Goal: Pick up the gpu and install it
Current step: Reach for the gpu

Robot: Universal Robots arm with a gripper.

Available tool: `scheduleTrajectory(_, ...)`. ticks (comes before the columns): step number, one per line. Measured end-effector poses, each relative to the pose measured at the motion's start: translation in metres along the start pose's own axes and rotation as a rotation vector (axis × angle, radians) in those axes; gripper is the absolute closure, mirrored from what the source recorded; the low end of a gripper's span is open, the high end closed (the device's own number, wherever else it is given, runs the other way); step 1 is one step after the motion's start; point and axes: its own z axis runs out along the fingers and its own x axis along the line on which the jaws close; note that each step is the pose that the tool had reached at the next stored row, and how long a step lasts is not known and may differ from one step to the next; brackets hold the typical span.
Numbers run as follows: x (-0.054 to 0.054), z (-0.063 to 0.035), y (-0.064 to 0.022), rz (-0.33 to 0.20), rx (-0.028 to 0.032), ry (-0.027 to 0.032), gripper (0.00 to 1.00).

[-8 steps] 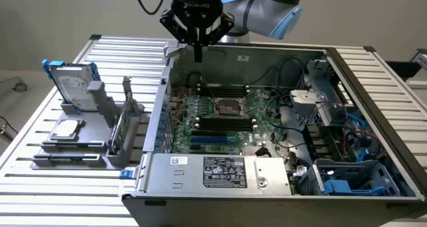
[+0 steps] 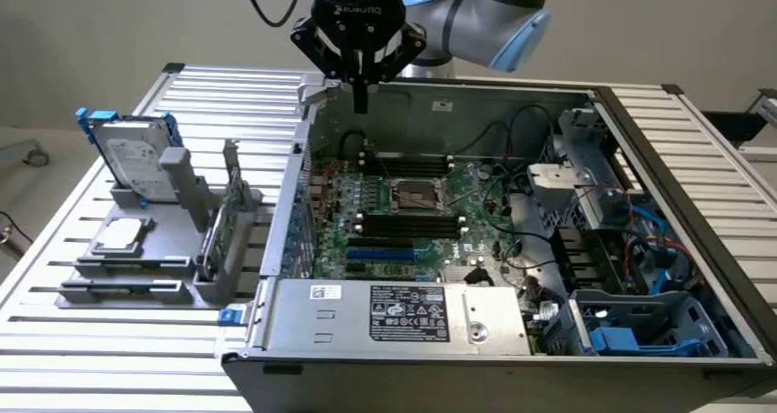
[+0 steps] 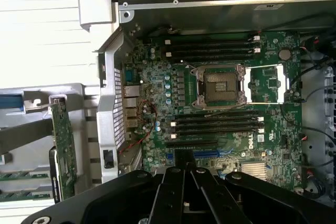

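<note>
From the exterior view's left: the silver hard drive in its blue frame stands in the grey plastic parts rack, which keeps each part reachable from above. The gpu, a thin green-faced card with a silver end bracket, stands on edge in the rack's slot beside the open grey computer case, untouched. My black gripper hangs above the motherboard, fingers pressed together, empty. The green motherboard lies exposed for installation.
</note>
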Motion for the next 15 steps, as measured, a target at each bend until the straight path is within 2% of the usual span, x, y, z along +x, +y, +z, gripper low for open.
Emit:
scheduleTrajectory(7,0.000,0.0000,0.0000,0.000,0.0000,0.0000,0.89)
scheduleTrajectory(15,0.035,0.0002,0.0034,0.000,0.0000,0.0000,0.89)
